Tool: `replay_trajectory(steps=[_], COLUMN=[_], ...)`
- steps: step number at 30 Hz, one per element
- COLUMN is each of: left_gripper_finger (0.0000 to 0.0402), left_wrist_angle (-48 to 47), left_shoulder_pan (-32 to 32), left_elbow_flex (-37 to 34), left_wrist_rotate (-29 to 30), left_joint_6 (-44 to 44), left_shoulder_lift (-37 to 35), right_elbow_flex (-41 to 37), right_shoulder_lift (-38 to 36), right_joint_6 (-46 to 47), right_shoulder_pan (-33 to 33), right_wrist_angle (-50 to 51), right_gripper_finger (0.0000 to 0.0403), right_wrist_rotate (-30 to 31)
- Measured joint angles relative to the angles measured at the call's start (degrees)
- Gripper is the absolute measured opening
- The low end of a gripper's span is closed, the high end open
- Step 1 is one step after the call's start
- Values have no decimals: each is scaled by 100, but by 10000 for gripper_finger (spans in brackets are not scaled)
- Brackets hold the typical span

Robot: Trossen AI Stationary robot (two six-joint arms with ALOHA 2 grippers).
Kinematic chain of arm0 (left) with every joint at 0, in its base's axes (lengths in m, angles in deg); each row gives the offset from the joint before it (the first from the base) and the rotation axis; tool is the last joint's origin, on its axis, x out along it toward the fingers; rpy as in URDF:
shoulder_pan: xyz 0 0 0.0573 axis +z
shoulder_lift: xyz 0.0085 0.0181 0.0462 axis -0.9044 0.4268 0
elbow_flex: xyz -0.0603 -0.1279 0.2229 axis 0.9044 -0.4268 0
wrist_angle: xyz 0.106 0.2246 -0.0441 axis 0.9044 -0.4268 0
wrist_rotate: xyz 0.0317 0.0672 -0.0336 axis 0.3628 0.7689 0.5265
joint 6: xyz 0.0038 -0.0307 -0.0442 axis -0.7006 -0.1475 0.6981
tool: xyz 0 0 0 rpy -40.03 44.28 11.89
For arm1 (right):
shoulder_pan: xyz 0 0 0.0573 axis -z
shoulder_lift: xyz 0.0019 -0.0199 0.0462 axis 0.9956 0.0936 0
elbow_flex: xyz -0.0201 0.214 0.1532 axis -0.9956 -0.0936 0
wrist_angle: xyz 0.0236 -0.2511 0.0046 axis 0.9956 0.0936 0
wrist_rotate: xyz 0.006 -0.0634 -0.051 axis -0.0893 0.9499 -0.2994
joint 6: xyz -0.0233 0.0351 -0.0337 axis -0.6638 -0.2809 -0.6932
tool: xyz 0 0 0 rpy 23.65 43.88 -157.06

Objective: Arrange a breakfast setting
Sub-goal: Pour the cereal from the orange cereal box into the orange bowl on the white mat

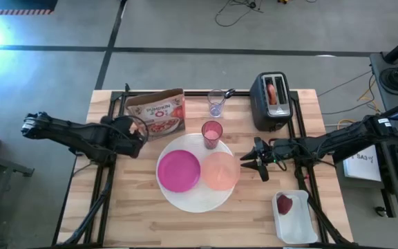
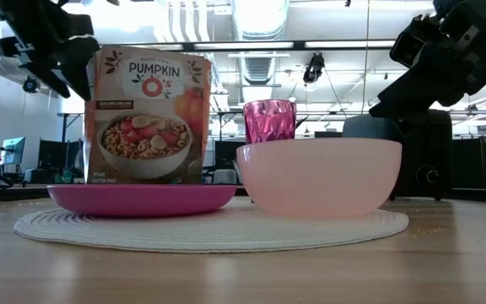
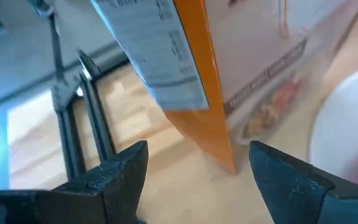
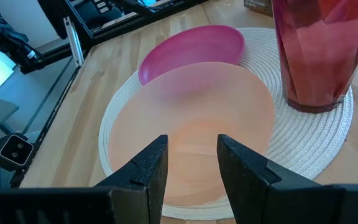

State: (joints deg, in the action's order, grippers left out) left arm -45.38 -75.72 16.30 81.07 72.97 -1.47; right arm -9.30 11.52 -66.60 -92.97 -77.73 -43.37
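Note:
A large white round placemat [image 1: 193,199] lies mid-table. On it rest a magenta plate [image 1: 178,171] and a translucent peach bowl [image 1: 220,171]. A pink tumbler [image 1: 212,133] stands at the placemat's far edge, with a clear glass [image 1: 216,104] beyond it. A dark-red fruit [image 1: 284,203] lies in a white tray [image 1: 297,223]. Something orange [image 1: 273,91] sticks out of the toaster's slot. My left gripper [image 1: 141,136] is open and raised at the left end of a cereal box [image 1: 157,114], and it also shows in the left wrist view [image 3: 197,171]. My right gripper [image 4: 191,165] is open and empty, above the table just right of the bowl [image 4: 197,124]. A spoon shows at the clear glass.
A black toaster [image 1: 271,104] stands at the far right. The upright cereal box stands left of the tumbler. Bare wood lies along the table's near edge and near left corner [image 1: 116,214]. Black frame rails [image 1: 102,180] run along both sides of the table.

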Motion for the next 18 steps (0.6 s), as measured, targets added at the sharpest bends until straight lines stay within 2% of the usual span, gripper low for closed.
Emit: replay_trajectory(steps=[3,9,18], left_gripper_finger=[263,263,263], left_wrist_angle=[8,74,1006], left_shoulder_pan=[34,91,396], left_elbow_flex=[-98,-184,-191], left_wrist_rotate=[272,363,525], left_joint_6=[-89,-154,-1360], left_shoulder_lift=[2,2,2], right_elbow_flex=[0,0,0], right_shoulder_lift=[0,2,0], right_joint_6=[0,0,0], right_shoulder_pan=[-1,0,-2], right_wrist_angle=[1,0,0], right_gripper_finger=[128,128,128], right_wrist_rotate=[0,1,0])
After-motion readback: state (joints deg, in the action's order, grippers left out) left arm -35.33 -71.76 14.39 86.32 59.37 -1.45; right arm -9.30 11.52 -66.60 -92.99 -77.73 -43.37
